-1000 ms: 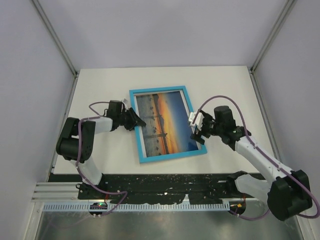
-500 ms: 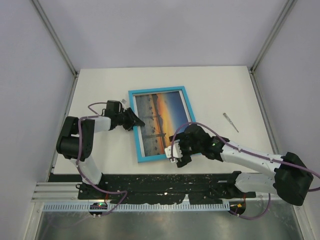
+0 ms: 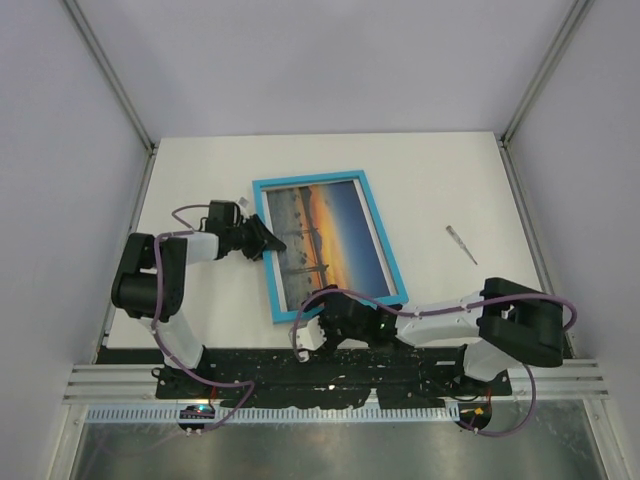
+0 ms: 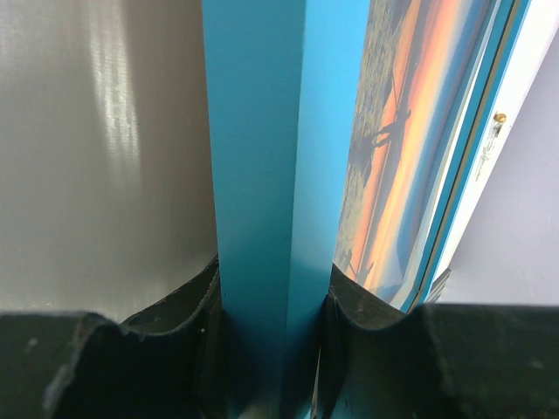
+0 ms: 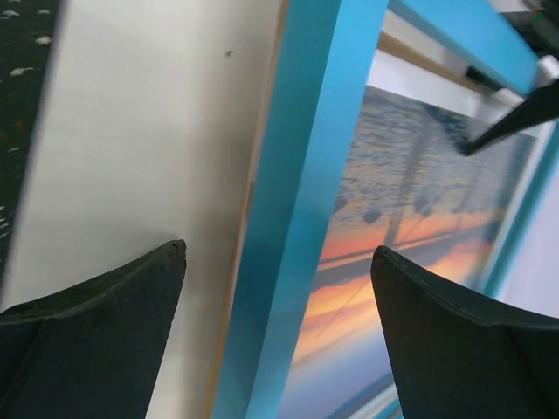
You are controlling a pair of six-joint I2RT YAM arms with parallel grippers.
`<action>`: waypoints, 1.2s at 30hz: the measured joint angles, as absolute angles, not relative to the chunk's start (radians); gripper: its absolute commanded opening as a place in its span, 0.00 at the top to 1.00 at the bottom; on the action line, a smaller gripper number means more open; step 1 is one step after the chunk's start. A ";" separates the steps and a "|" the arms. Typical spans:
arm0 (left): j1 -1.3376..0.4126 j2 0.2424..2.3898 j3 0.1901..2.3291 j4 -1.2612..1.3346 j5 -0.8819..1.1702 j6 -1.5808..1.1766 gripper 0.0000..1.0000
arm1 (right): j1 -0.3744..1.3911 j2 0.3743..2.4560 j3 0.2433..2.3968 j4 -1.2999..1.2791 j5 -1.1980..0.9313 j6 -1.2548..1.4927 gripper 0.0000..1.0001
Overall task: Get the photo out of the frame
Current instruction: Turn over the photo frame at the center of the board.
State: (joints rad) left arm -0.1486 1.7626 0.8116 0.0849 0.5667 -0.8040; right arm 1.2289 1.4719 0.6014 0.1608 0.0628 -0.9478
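The light-blue frame (image 3: 386,243) lies on the white table with the sunset photo (image 3: 325,240) inside it. My left gripper (image 3: 263,240) is shut on the frame's left rail. In the left wrist view the blue rail (image 4: 262,157) is pinched between both jaws of the left gripper (image 4: 273,279), with the photo (image 4: 402,131) to the right of it. My right gripper (image 3: 322,312) is at the frame's near edge, open. In the right wrist view its gripper (image 5: 278,253) straddles the blue rail (image 5: 306,175) without touching it, and the photo (image 5: 410,227) lies beyond the rail.
A thin pen-like tool (image 3: 461,244) lies on the table right of the frame. A black strip (image 3: 250,365) runs along the near table edge by the arm bases. Grey walls close in the left, right and back.
My right arm has swung from the frame's right edge round to its near edge, low over the table. The frame has slid slightly left. The left gripper keeps its hold.
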 measured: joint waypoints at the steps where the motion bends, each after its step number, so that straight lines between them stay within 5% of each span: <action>1: -0.145 1.763 0.812 0.085 0.567 -0.804 1.00 | 1.246 1.491 0.590 0.214 0.108 -0.954 0.09; 8: -0.114 1.763 0.812 0.084 0.570 -0.804 1.00 | 1.349 1.619 0.496 0.580 0.380 -1.068 0.32; 21: -0.086 1.760 0.805 0.093 0.570 -0.804 1.00 | 1.407 1.771 0.414 0.868 0.599 -1.206 0.49; 29: -0.074 1.742 0.788 0.094 0.568 -0.814 1.00 | 1.411 1.835 0.383 1.071 0.659 -1.266 0.82; 36: -0.063 1.724 0.776 0.091 0.569 -0.829 0.75 | 1.393 1.837 0.376 1.098 0.656 -1.283 0.92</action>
State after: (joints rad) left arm -0.0628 1.7245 0.7757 0.0906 0.5686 -0.8288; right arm 1.3930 1.8370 0.3756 1.0977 0.6559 -1.2827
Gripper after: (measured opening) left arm 0.358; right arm 0.382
